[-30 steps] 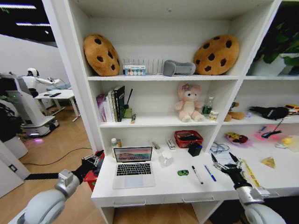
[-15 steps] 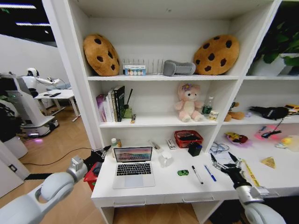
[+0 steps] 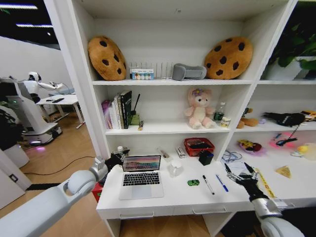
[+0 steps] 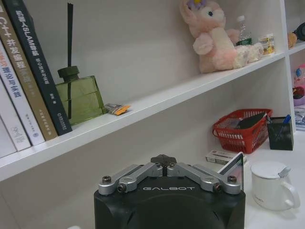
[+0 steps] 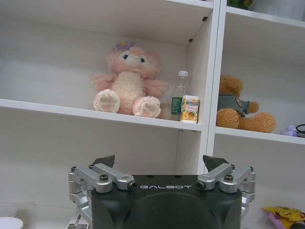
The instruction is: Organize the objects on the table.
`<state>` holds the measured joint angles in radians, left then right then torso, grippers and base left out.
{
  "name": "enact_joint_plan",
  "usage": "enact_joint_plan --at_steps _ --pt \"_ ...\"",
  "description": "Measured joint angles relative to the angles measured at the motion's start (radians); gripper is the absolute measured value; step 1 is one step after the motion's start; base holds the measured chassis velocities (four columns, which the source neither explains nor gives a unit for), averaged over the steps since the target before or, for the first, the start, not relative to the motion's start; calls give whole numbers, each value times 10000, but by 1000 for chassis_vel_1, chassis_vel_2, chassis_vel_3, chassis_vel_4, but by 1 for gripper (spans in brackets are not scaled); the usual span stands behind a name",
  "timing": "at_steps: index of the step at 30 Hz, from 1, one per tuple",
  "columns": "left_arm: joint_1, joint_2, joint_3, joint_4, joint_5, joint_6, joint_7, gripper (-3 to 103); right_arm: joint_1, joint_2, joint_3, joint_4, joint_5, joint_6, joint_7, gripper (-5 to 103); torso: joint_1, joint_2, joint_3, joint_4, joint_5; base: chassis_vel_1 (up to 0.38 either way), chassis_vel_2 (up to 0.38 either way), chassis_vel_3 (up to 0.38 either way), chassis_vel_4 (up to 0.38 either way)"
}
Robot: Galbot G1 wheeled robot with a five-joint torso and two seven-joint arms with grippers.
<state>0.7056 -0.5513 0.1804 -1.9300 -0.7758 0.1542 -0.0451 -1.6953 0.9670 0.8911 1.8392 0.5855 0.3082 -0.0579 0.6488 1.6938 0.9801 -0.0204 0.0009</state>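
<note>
The laptop (image 3: pixel 141 175) stands open at the left of the table (image 3: pixel 168 200), with the toy car (image 3: pixel 193 182), black pen (image 3: pixel 208 184) and blue pen (image 3: pixel 222 183) to its right. The left gripper (image 3: pixel 120 157) hangs at the screen's upper left corner, fingers pressed together. Closing the lid seems the step; a gentle push from behind the top edge would suit. The right gripper (image 3: pixel 240 173) hovers spread near the blue pen. Shelves (image 3: pixel 163 129) rise behind.
</note>
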Motion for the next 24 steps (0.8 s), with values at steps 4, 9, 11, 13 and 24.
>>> enact_joint_plan --at_steps 4,9,11,13,24 --pt "-867 -165 950 320 -136 39 -22 0 31 43 -18 -59 -3 0 6 100 0 -1 0 -1 1 0 0 0 0" --pt "-2006 -510 2370 911 -189 57 -20 0 -9 139 -14 -104 -5 40 10 100 0 -1 0 1 0 0 0 0 0" --pt "-2244 -624 2644 1051 -198 63 -20 0 -29 144 4 -142 -2 74 10 100 0 0 0 1 1 0 0 0 0" --pt "-2467 -745 2857 1196 -201 66 -19 0 -40 144 13 -181 -1 107 9 100 0 -1 0 1 0 0 0 0 0" --pt "-3938 -1545 4041 2609 -529 145 -5 0 -49 170 -33 -392 6 341 -5 100 0 -1 0 1 2 0 0 0 0"
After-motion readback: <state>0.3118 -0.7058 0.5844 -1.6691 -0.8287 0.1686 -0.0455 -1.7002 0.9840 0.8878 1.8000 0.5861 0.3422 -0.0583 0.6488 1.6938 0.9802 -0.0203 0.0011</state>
